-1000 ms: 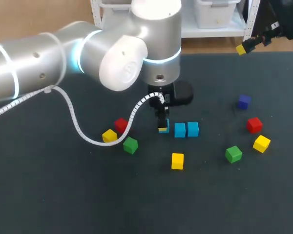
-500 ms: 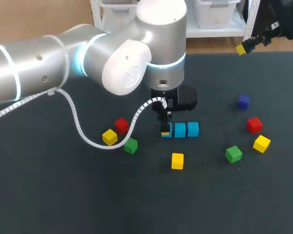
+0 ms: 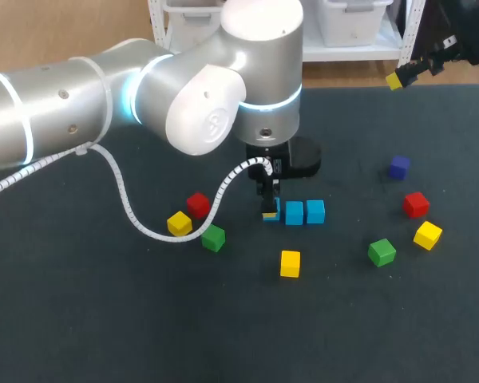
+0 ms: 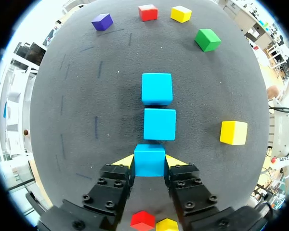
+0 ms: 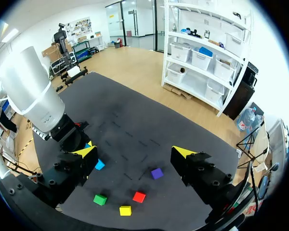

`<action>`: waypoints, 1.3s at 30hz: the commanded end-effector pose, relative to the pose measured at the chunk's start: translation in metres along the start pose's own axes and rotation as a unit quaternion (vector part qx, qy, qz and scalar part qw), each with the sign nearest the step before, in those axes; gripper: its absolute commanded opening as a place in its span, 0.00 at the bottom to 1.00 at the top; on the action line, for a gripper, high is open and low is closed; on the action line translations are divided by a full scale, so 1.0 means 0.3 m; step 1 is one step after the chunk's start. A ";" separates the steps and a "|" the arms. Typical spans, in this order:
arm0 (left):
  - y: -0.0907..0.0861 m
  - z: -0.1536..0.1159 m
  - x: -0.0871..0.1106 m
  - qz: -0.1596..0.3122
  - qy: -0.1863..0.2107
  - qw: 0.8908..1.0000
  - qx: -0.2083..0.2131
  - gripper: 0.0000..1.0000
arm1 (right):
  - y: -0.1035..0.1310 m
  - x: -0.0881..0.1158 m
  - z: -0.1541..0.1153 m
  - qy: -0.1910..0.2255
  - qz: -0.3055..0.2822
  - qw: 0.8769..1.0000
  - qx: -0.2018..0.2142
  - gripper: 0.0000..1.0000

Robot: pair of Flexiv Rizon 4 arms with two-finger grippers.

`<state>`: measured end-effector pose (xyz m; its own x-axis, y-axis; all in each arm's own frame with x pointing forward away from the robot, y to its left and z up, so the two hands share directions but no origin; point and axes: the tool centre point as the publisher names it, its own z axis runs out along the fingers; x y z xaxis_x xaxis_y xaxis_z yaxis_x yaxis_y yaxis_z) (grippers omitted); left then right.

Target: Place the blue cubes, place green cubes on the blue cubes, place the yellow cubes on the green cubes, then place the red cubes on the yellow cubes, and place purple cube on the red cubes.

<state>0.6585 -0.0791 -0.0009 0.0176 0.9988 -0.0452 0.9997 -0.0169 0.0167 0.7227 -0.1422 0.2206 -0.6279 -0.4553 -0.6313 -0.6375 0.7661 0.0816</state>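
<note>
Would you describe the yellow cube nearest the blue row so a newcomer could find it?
On the dark table, find the row of blue cubes in the middle, its end blue cube held by the left gripper. The yellow cube lies just on the head camera's side of that row. Unlike the left yellow cube and the right yellow cube, it sits alone.

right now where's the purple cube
In the head view the purple cube lies at the right, just beyond the right-hand red cube and well right of the blue cubes.
</note>
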 end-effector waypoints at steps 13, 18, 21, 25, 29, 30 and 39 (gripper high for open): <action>-0.015 -0.004 -0.002 0.005 0.001 1.000 0.010 0.00 | 0.002 0.002 -0.001 0.000 0.000 1.000 0.001 1.00; -0.019 0.000 0.001 0.002 0.001 1.000 0.014 0.00 | 0.002 0.002 -0.001 0.000 0.000 1.000 0.001 1.00; -0.019 0.000 0.001 0.002 0.002 1.000 0.014 0.00 | 0.002 0.002 -0.001 0.000 0.000 1.000 0.001 1.00; -0.016 0.001 -0.001 0.002 0.000 1.000 0.013 0.00 | 0.002 0.002 -0.001 0.000 0.000 1.000 0.001 1.00; -0.014 -0.001 -0.003 0.003 -0.001 1.000 0.012 0.03 | 0.002 0.002 -0.001 0.000 0.000 1.000 0.001 1.00; -0.014 -0.003 -0.004 0.004 -0.001 1.000 0.011 0.05 | 0.002 0.002 -0.001 0.000 0.000 1.000 0.001 1.00; -0.020 -0.011 -0.011 0.008 -0.006 1.000 0.012 0.00 | 0.002 0.002 -0.001 0.000 0.000 1.000 0.001 1.00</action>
<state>0.6521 -0.0827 0.0015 0.0321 0.9979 -0.0555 0.9995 -0.0325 -0.0052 0.7227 -0.1422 0.2206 -0.6279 -0.4553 -0.6313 -0.6375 0.7661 0.0816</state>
